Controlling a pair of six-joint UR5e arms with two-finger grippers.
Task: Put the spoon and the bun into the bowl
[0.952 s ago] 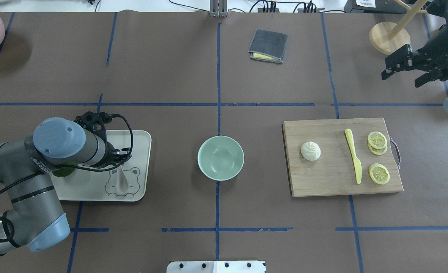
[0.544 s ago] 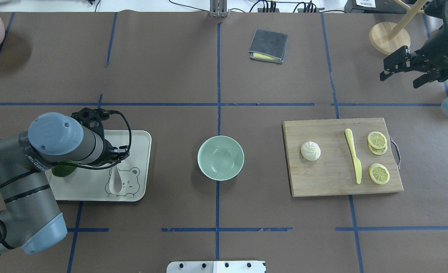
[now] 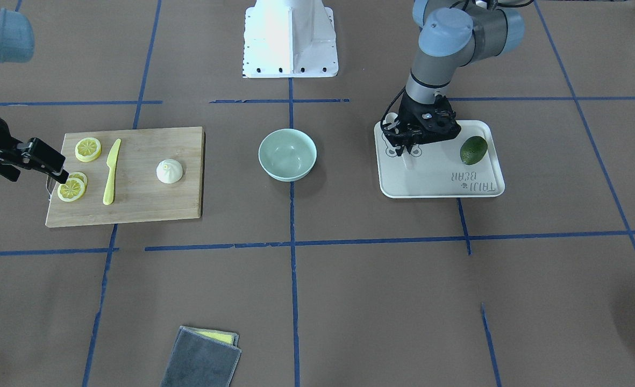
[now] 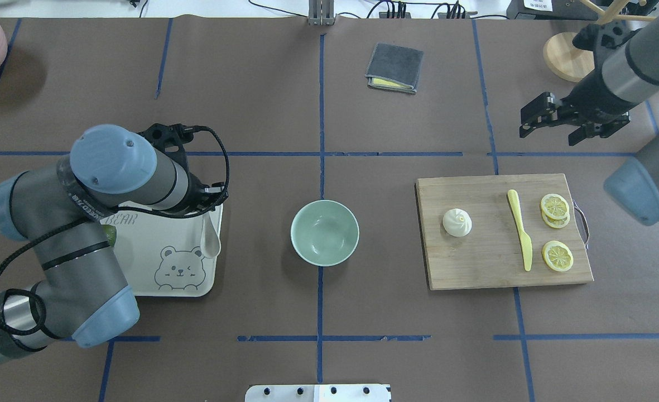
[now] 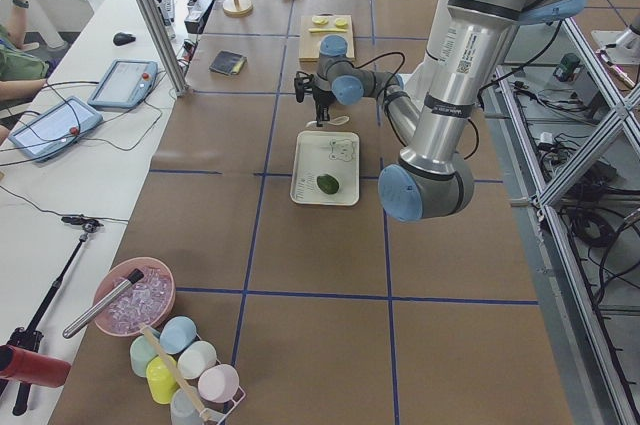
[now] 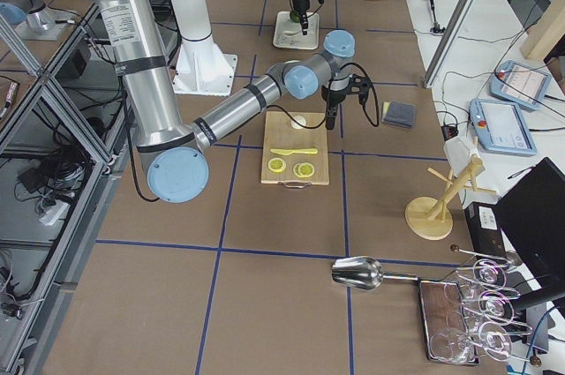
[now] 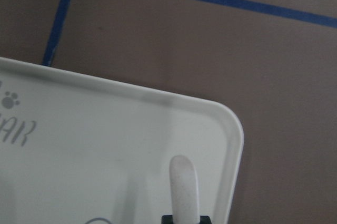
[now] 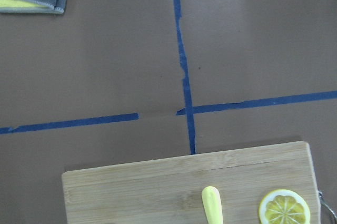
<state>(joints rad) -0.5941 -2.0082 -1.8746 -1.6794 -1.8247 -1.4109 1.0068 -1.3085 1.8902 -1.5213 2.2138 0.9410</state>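
"Where's the spoon (image 4: pixel 211 243)?"

"In the left claw (image 7: pixel 185 218), pinched at its handle. It's pale beige, with the scoop over the edge of the bear tray (image 4: pixel 139 268) on the bowl's side."

"And the bun (image 4: pixel 457 222)?"

"White with a pleated top, sitting upright on the wooden cutting board (image 4: pixel 474 262), apart from the bowl."

"The bowl (image 4: pixel 325 232)?"

"Mint green, upright and empty, on the counter (image 4: pixel 251 111) between tray and board."

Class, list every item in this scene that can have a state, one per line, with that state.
spoon: held in the left gripper, over the tray corner
left gripper: shut on the spoon
right gripper: open, empty
bowl: upright, empty
bun: whole, resting on the cutting board
avocado: whole, lying on the tray
cloth: folded
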